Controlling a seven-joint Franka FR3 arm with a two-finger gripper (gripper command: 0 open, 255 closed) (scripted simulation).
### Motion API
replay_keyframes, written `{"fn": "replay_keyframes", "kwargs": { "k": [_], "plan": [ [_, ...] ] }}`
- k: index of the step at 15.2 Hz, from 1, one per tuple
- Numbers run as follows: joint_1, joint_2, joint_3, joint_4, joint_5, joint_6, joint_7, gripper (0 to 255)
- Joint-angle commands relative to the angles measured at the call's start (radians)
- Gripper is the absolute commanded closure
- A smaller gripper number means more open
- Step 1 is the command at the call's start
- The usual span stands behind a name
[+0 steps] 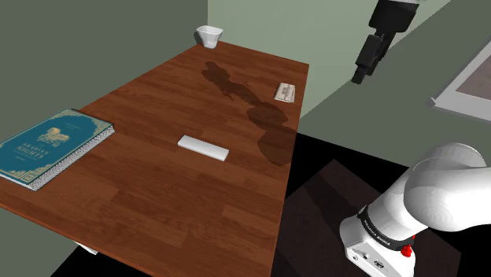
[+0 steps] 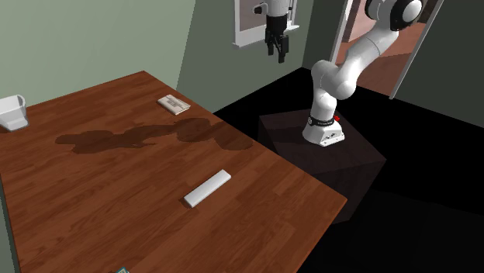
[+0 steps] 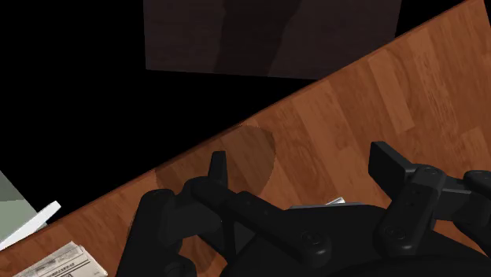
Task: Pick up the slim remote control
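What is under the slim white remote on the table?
The slim white remote lies flat on the brown wooden table. The wood directly beneath it is covered from view.

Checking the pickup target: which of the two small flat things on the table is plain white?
The long slim bar at the middle of the table; the shorter slab by its edge is patterned.
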Motion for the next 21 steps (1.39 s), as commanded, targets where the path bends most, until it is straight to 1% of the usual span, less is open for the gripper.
{"fn": "replay_keyframes", "kwargs": {
  "k": [1,6,11,16,21],
  "plan": [
    [0.0,0.0,0.0,0.0,0.0,0.0,0.0,0],
    [0.027,0.095,0.03,-0.065,0.029,0.168,0.02,0],
    [0.056,0.221,0.061,-0.097,0.053,0.335,0.037,0],
    [0.082,0.374,0.091,-0.095,0.072,0.494,0.052,0],
    [0.105,0.545,0.121,-0.057,0.082,0.637,0.067,0]
  ]
}}
